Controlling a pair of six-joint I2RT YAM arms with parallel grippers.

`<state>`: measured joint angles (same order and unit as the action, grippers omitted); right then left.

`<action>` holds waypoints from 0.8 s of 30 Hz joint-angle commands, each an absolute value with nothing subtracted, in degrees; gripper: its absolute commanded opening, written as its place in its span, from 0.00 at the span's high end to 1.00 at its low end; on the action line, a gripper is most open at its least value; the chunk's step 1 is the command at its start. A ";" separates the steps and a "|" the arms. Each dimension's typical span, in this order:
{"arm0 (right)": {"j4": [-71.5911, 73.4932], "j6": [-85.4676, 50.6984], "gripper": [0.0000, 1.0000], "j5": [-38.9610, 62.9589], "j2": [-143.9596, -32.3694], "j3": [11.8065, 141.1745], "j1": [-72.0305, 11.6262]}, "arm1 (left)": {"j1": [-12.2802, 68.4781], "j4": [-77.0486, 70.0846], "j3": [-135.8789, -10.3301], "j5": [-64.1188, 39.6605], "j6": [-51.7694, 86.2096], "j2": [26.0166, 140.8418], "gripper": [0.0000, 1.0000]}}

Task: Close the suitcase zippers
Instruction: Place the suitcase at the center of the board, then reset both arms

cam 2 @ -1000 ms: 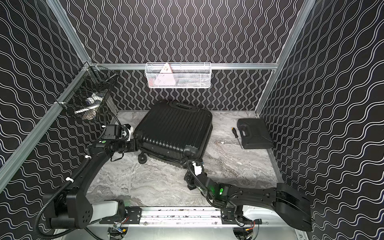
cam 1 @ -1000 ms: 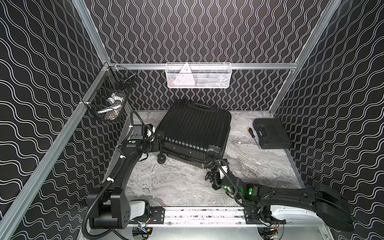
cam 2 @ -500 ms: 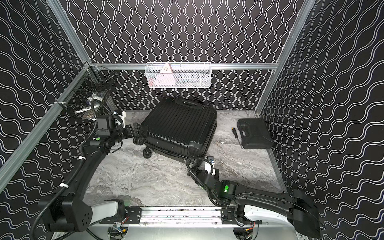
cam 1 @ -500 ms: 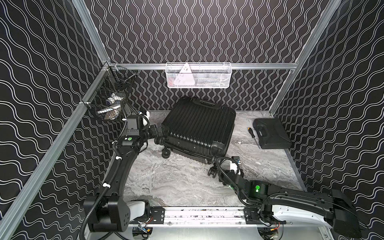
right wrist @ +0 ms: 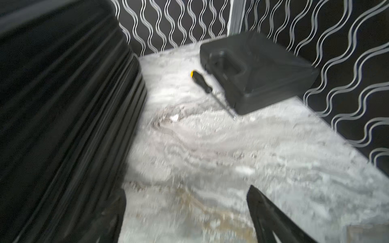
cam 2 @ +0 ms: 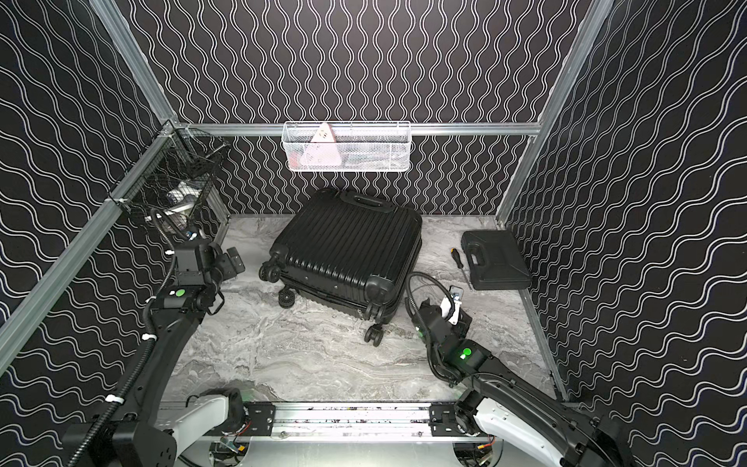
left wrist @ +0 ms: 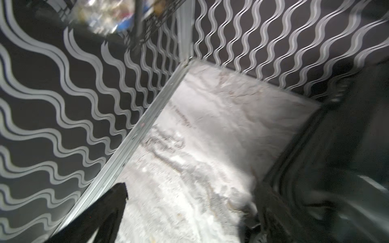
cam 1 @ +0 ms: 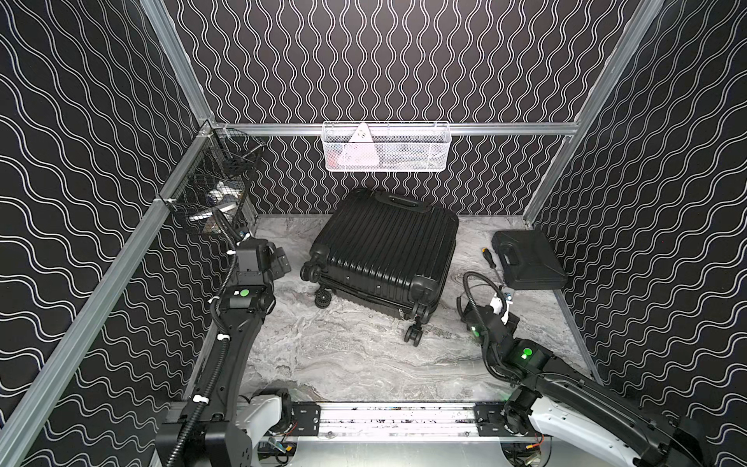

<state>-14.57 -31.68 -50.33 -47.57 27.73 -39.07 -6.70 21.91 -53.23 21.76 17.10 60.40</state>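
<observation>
Black suitcase [cam 1: 384, 250] lies on the counter [cam 1: 343, 356] between left hand [cam 1: 279, 259] and right hand [right wrist: 187, 192], both spread and clear of it.

That suitcase [cam 1: 388, 250] looks ribbed, faintly glossy plastic; the tabletop [cam 1: 343, 356] marble-patterned (fairly matt); the tool case [cam 1: 529, 258] smooth matt plastic.

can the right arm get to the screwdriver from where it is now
Probably yes: the right gripper is open and points toward the screwdriver, with only bare marble tabletop between them. The suitcase stands to one side of that path and the tool case lies just past the screwdriver.
</observation>
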 commanded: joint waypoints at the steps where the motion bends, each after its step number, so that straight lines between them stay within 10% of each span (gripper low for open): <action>1: -3.65 -20.49 0.07 -45.34 -51.55 29.53 -31.67 | -7.05 18.76 -49.63 26.81 22.11 59.15 0.01; 8: 8.33 -15.47 0.06 -34.98 -62.93 30.32 -14.40 | -7.03 9.66 -36.11 26.81 23.00 54.76 0.01; 24: 45.75 -5.33 0.04 -21.46 -79.96 20.16 -4.91 | -6.70 -44.95 -14.37 -2.79 6.57 71.72 0.01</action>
<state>34.68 -6.70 -27.03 -78.43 20.91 -6.28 -6.76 -25.34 -17.28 5.41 11.07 67.66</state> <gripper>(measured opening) 0.957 0.989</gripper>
